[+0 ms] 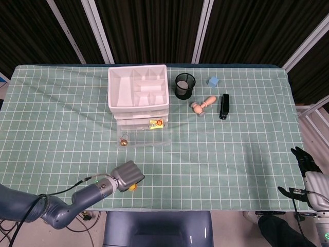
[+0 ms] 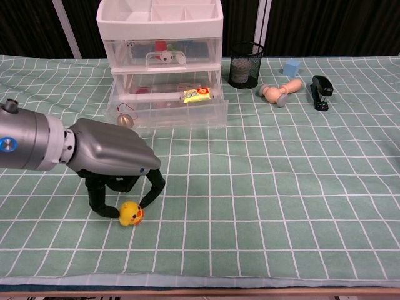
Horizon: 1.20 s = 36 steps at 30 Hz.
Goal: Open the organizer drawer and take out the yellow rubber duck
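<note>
Left hand (image 1: 128,175): in the head view, seen well in front of the organizer (image 1: 139,98), near the table's front edge; the yellow rubber duck (image 1: 132,187) is mostly hidden beneath it. Bottom drawer (image 1: 142,135) is pulled out. Right hand (image 1: 303,163): off the table, far right of the organizer; open and empty.

Chest view: left hand (image 2: 115,165), duck (image 2: 130,214) pinched between fingertips (image 2: 149,199), at or just above the cloth, well in front of the organizer (image 2: 161,59). Duck judged light, soft, slightly squashy; best taken across the body.
</note>
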Each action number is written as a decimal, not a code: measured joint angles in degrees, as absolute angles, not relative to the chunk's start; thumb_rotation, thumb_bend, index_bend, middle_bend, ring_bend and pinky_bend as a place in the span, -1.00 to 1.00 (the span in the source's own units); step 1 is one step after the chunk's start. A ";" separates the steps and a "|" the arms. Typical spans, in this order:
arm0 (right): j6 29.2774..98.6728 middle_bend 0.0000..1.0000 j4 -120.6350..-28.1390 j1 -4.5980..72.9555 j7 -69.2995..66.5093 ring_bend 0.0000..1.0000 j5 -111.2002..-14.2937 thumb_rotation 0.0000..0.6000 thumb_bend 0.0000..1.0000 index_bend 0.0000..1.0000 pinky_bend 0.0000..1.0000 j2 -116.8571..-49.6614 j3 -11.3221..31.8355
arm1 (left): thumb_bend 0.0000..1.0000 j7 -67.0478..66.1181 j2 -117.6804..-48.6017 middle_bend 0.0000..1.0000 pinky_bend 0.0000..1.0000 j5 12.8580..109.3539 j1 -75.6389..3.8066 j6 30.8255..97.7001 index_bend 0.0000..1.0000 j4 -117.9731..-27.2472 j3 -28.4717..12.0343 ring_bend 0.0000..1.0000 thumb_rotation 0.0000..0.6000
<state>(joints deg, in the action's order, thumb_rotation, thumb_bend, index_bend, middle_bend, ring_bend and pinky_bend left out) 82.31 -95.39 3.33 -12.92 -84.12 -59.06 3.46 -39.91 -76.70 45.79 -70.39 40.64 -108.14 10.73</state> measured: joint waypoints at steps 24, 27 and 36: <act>82.75 -1.00 -95.51 3.12 -12.53 -1.00 -84.86 1.00 -0.89 -1.00 -0.56 -59.06 3.19 | -0.82 -40.60 -75.75 0.85 0.99 44.94 -69.52 48.24 -0.46 -110.30 11.50 0.86 1.00; 82.97 -1.00 -95.41 3.04 -12.32 -1.00 -85.08 1.00 -0.88 -1.00 -0.56 -59.06 3.12 | -0.82 -40.31 -74.80 0.38 0.69 46.10 -67.94 52.06 -0.56 -111.95 11.39 0.46 1.00; 84.66 -1.00 -92.57 3.07 -6.66 -1.00 -87.53 1.00 -0.89 -1.00 -0.56 -59.92 2.81 | -0.85 -38.01 -72.30 -0.92 -0.56 57.00 -55.49 74.89 -0.92 -117.74 13.00 -0.85 1.00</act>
<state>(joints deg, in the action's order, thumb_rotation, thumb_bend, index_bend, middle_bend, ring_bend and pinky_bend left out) 84.66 -92.57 3.07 -6.66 -87.53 -59.92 2.81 -38.01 -72.30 57.00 -55.49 74.89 -117.74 13.00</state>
